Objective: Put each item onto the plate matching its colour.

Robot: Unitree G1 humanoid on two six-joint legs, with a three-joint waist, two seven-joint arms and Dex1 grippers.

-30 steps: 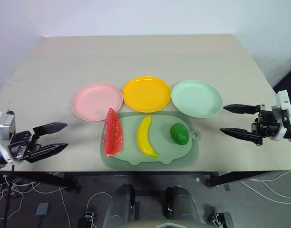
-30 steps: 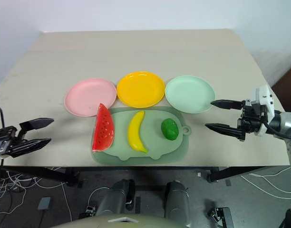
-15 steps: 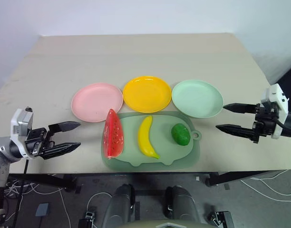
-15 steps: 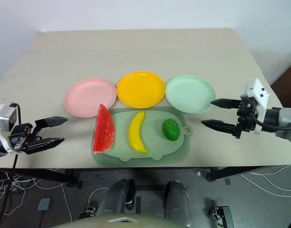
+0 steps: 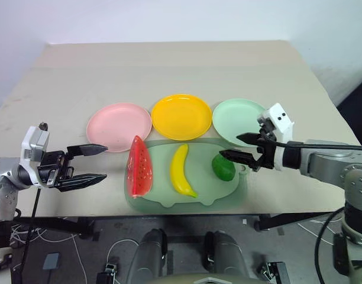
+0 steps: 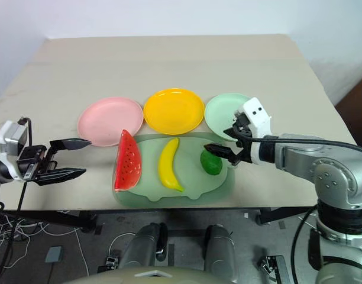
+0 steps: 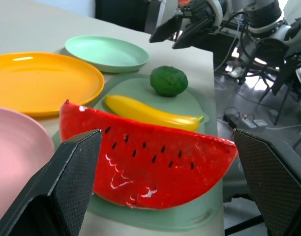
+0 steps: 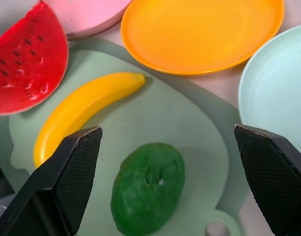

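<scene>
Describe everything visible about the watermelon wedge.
The watermelon wedge is a glossy plastic toy slice: red flesh with small black seed marks, and no green rind visible along its curved edge. It stands on edge on the pale green mat, at the mat's left end beside the banana, its top corner close to the pink plate. Nothing grips it; the left gripper is open, apart from it.

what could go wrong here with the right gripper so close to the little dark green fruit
1. The small round dark-green toy fruit could roll away if one finger of the open right gripper nudges it before both close.
2. It lies close to the yellow plastic banana on the pale green pig-shaped mat, so a wide approach may bump the banana.
3. The pale mint green plate sits right beside the gripper; the arm could knock its rim.
</scene>
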